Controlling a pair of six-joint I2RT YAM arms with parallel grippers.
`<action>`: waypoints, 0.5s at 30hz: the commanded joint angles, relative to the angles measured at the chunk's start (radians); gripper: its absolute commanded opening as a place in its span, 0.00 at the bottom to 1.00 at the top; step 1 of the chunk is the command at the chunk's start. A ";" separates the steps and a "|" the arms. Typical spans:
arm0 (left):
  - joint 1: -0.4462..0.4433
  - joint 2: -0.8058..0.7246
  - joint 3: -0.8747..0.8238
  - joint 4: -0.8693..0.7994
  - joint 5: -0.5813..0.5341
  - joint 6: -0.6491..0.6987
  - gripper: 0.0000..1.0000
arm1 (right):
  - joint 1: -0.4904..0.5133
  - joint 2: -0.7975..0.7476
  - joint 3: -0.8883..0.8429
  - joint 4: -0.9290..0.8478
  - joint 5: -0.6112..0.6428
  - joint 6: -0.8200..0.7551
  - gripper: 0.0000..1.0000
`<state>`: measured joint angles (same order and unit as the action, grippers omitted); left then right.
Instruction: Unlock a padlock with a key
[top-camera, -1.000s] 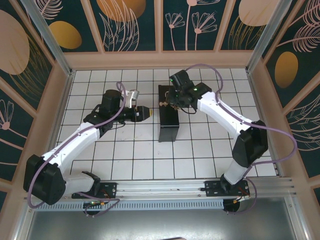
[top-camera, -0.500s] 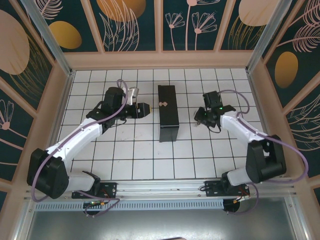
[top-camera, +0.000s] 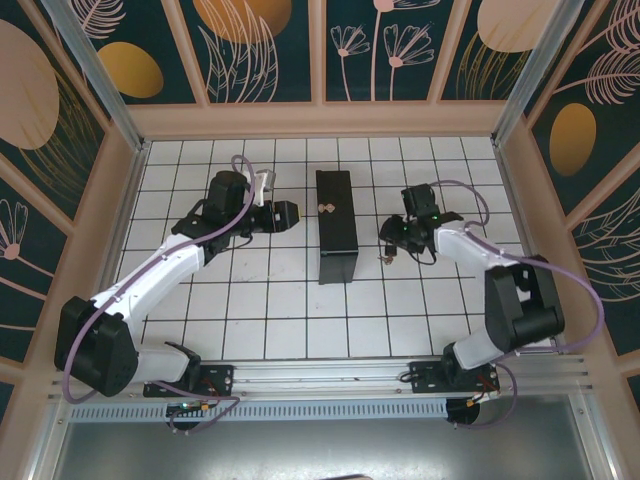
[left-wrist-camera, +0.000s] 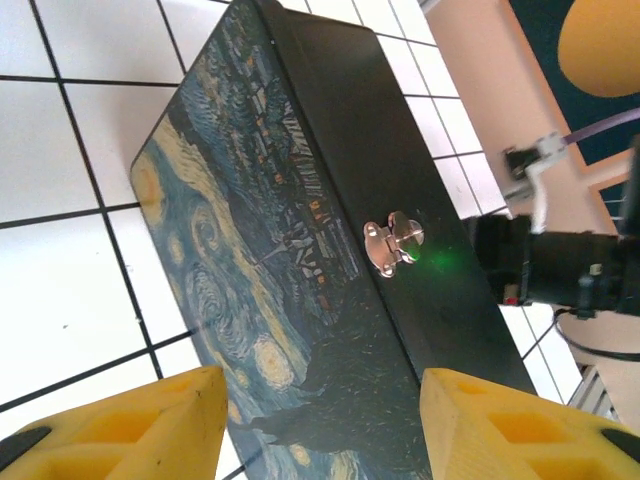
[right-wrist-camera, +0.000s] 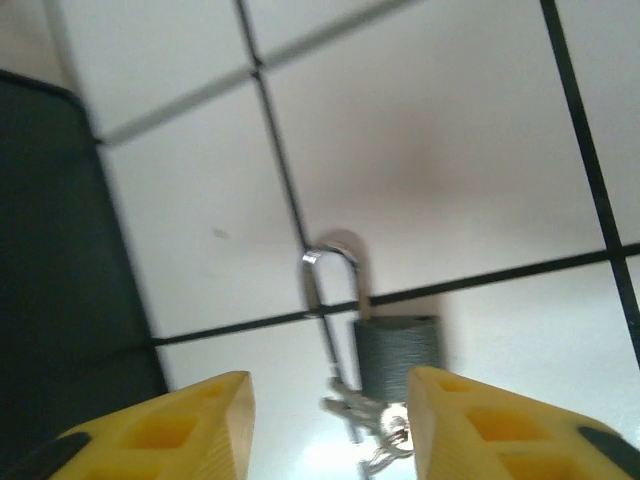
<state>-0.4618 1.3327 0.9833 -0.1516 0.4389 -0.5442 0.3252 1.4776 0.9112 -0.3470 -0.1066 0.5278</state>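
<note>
Lowered right gripper (right-wrist-camera: 330, 420), fingers half open, over the padlock (right-wrist-camera: 397, 355) lying on white tile (right-wrist-camera: 450, 150) just right of the painted box (top-camera: 335, 230), key (right-wrist-camera: 345, 410) blurred at its base; aimed left gripper (left-wrist-camera: 320, 420), fingers also half open, at the box's clasp (left-wrist-camera: 392, 243).

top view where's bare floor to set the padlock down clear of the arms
Free: the near tiles between the box's end and the arm bases, and the far row along the back wall. Crowded: both flanks of the box, left gripper on one side, right gripper at the padlock on the other.
</note>
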 joint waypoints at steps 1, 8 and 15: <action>0.006 0.029 -0.018 0.071 0.056 -0.035 0.53 | 0.038 -0.101 0.048 -0.009 -0.026 0.013 0.32; 0.002 0.170 0.033 0.278 0.123 -0.177 0.49 | 0.126 -0.060 -0.121 0.418 -0.272 0.203 0.09; -0.005 0.171 -0.017 0.368 0.173 -0.235 0.49 | 0.216 0.122 -0.112 0.730 -0.391 0.326 0.07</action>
<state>-0.4622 1.5089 0.9867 0.1127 0.5587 -0.7246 0.4961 1.5459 0.7906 0.1543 -0.4049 0.7704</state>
